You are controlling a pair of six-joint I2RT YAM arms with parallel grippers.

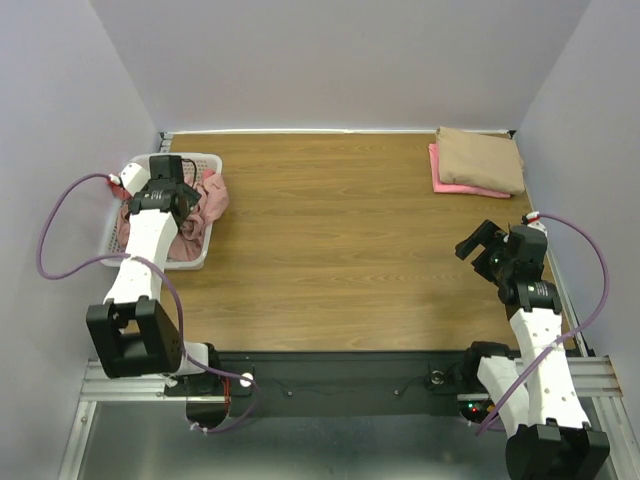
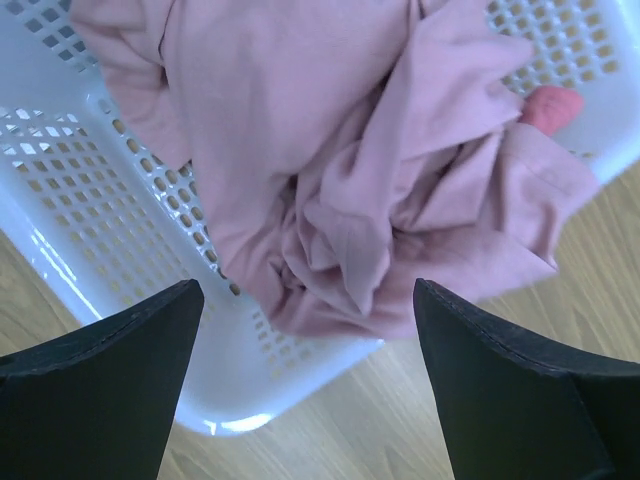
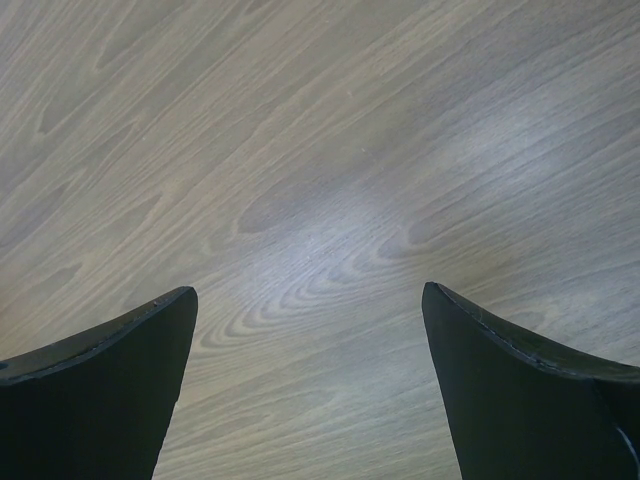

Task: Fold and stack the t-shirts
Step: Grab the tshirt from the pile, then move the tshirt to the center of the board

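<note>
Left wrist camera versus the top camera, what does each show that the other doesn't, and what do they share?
Only the left wrist view shows the left gripper open above the crumpled dusty-pink t-shirt, and the holes of the white mesh basket up close. Only the top view shows the folded tan t-shirt lying on the bright pink t-shirt in the far right corner, and the right gripper over bare table. Both show the basket holding the dusty-pink t-shirt, with wooden table beside it.
</note>
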